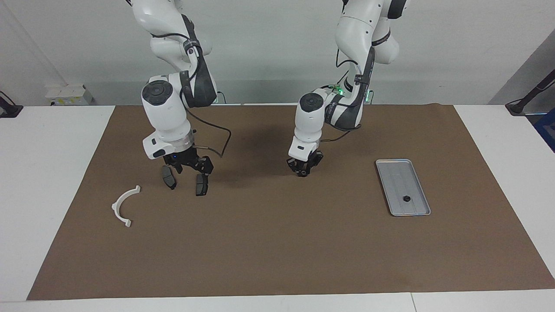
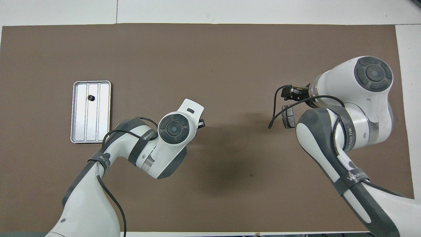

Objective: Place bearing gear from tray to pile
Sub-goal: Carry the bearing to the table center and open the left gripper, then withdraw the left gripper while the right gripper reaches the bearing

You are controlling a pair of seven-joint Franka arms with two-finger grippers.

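The bearing gear, a small black part, lies in the silver tray toward the left arm's end of the table; the overhead view shows the gear in the tray too. My left gripper hangs low over the bare mat mid-table, partly open, most likely holding a small part. The pile is toward the right arm's end: a white half-ring and two dark brake-pad pieces. My right gripper is open just over the two pads.
A brown mat covers most of the white table. In the overhead view the right arm's wrist hides the half-ring, and one pad shows beside it.
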